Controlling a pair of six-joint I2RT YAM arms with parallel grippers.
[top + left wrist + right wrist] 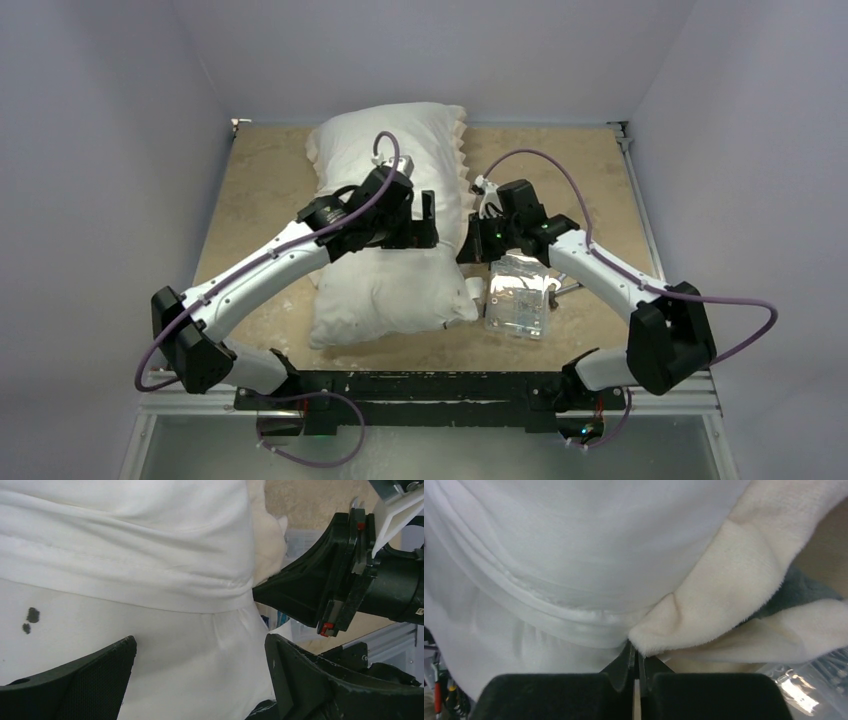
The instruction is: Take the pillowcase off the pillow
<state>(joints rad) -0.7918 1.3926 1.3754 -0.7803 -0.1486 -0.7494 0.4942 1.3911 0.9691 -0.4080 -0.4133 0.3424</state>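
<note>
The pillow point(390, 290) lies in the middle of the table, its near half bare white. The pillowcase point(390, 140) covers its far half, white back up, with the cream frill point(463, 150) along the right edge. My left gripper point(425, 225) is open over the pillow, right at the pillowcase's hem point(150, 587); its fingers point(75, 685) straddle bare pillow point(175, 645) with dark specks. My right gripper point(468, 248) is shut on the pillowcase's edge at the right side, pinching hem and cream frill point(734, 590) at its tips point(636, 652). A bit of the grey-green face point(809, 587) shows.
A clear plastic packet point(518, 295) lies on the table just right of the pillow, under my right arm. The beige tabletop point(250, 200) is bounded by walls at the left, right and back. The right gripper's tip point(260, 592) shows close to my left gripper.
</note>
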